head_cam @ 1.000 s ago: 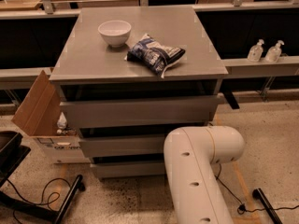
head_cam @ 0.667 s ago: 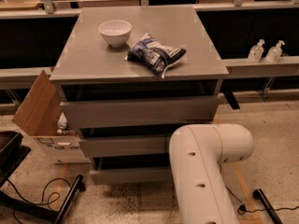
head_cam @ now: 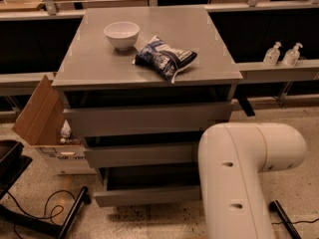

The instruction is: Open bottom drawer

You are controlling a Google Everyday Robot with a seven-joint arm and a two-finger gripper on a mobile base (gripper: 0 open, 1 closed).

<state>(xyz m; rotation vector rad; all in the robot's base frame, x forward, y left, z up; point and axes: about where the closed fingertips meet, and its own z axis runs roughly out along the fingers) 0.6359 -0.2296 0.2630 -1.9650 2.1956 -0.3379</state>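
The grey cabinet (head_cam: 149, 59) has three flat drawer fronts stacked below its top. The bottom drawer (head_cam: 149, 195) is the lowest and slimmest front. It stands pulled out from the cabinet, with a dark gap of its inside (head_cam: 149, 177) showing above the front. My white arm (head_cam: 234, 183) fills the lower right, covers the drawer's right end and runs off the frame's bottom edge. The gripper does not show in this view; it lies behind the arm or below the frame.
A white bowl (head_cam: 121, 34) and a blue snack bag (head_cam: 164, 59) lie on the cabinet top. An open cardboard box (head_cam: 45, 128) stands at the cabinet's left, with a black stand and cable (head_cam: 45, 213) on the floor. Two pump bottles (head_cam: 283, 54) sit on a ledge at right.
The bottom drawer front has slid out toward the camera, widening the dark gap above it. My arm has shifted to the right.
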